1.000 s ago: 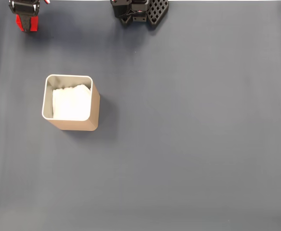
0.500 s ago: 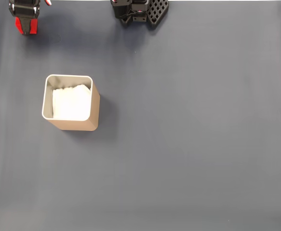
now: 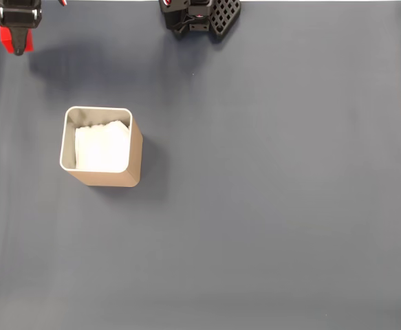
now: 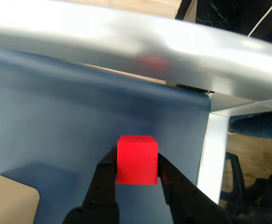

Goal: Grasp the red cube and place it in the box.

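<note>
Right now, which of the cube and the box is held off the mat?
The red cube, clamped in the end effector; the tan box stands on the mat.

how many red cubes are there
1. The red cube is clamped between the gripper fingers in the wrist view, at the top left corner of the fixed view, away from the box.

Fixed view: the gripper [image 3: 14, 41] sits at the top left corner, the red cube [image 3: 6, 38] pinched between its fingers. The box [image 3: 135, 155] stands on the mat [image 3: 276, 192] well below it, slightly right. The arm's base [image 3: 200, 15] is at top centre, right of the gripper.
</note>
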`<state>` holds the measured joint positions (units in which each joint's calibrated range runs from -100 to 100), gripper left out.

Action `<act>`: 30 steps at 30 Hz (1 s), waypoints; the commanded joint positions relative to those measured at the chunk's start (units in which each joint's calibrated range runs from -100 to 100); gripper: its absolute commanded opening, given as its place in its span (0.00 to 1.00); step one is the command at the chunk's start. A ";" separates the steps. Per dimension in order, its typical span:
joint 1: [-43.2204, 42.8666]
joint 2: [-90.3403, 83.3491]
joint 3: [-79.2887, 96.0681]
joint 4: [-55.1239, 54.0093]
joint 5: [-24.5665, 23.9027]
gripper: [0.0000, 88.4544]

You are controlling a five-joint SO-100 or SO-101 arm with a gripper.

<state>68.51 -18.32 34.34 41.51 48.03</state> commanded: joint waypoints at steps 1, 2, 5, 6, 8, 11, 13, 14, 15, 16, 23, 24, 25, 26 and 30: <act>-1.81 -4.05 -4.07 1.21 1.03 0.01; -2.37 -4.39 -4.34 1.21 1.22 0.01; -4.43 -5.52 -5.44 1.21 1.51 0.00; -5.28 -5.95 -5.89 1.21 1.51 0.00; -7.70 -7.25 -7.08 1.53 1.32 0.00; -10.11 -8.89 -7.81 1.94 1.12 0.00; -11.67 -9.93 -8.36 2.76 1.12 0.00; -12.53 -10.54 -8.54 3.01 1.12 0.00; -13.24 -10.97 -8.72 3.42 1.12 0.00; -13.95 -11.40 -8.99 3.91 1.12 0.00; -19.06 -14.26 -10.36 5.72 1.27 0.00; -19.84 -14.61 -10.73 6.13 1.37 0.00; -20.62 -14.87 -11.09 6.46 1.42 0.00; -21.33 -15.13 -11.45 6.95 1.42 0.00; -24.10 -16.25 -12.46 8.26 1.61 0.00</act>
<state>46.64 -31.07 25.50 49.07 49.30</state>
